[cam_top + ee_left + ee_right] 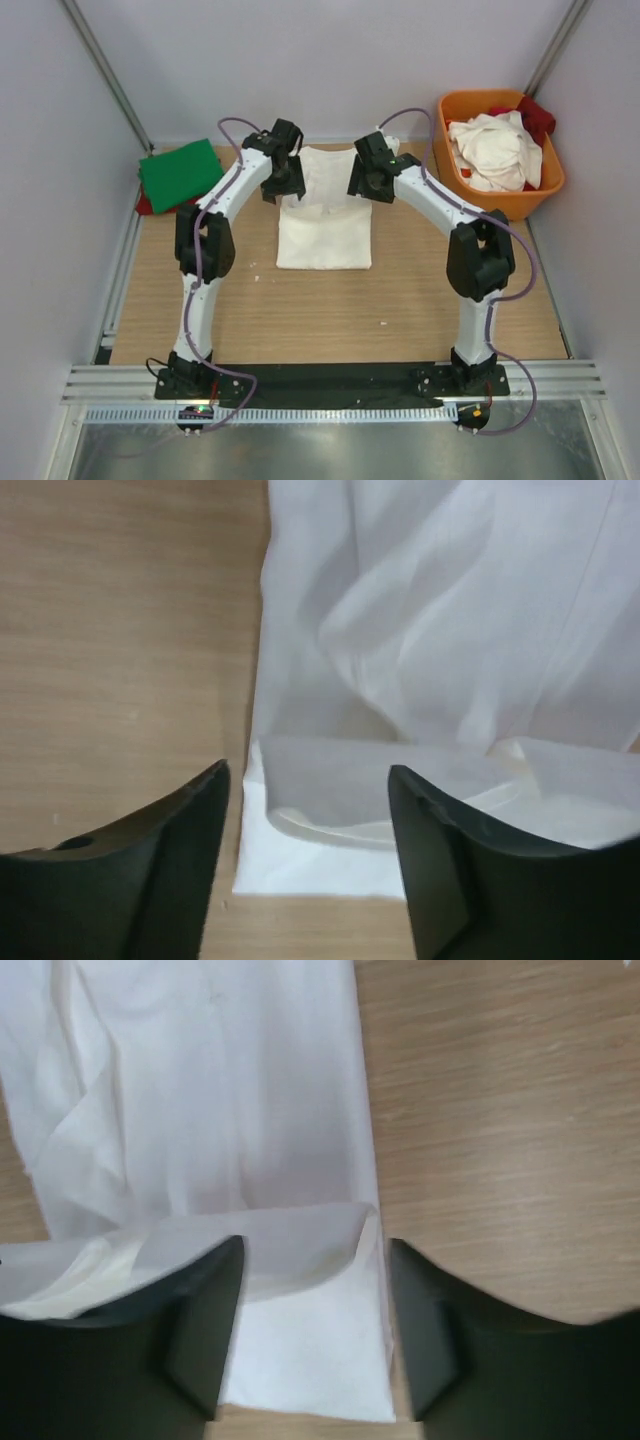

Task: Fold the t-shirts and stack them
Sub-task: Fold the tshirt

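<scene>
A white t-shirt (324, 225) lies in the middle of the table, its near part folded back over itself. My left gripper (283, 192) hovers over the middle of the shirt's left edge and my right gripper (366, 190) over the middle of its right edge. In the left wrist view the left gripper (308, 780) is open, and the loose folded edge of the shirt (450, 630) lies below the gap. In the right wrist view the right gripper (315, 1250) is open too, above the shirt's (200, 1080) turned-over corner. Neither holds cloth. A folded green t-shirt (180, 172) rests on a red one (144, 205) at the far left.
An orange tub (500, 200) at the far right holds crumpled white cloth (495, 150) and a bit of red cloth (538, 118). Grey walls close in the table's left and right sides. A metal rail (330, 385) runs along the near edge by the arm bases.
</scene>
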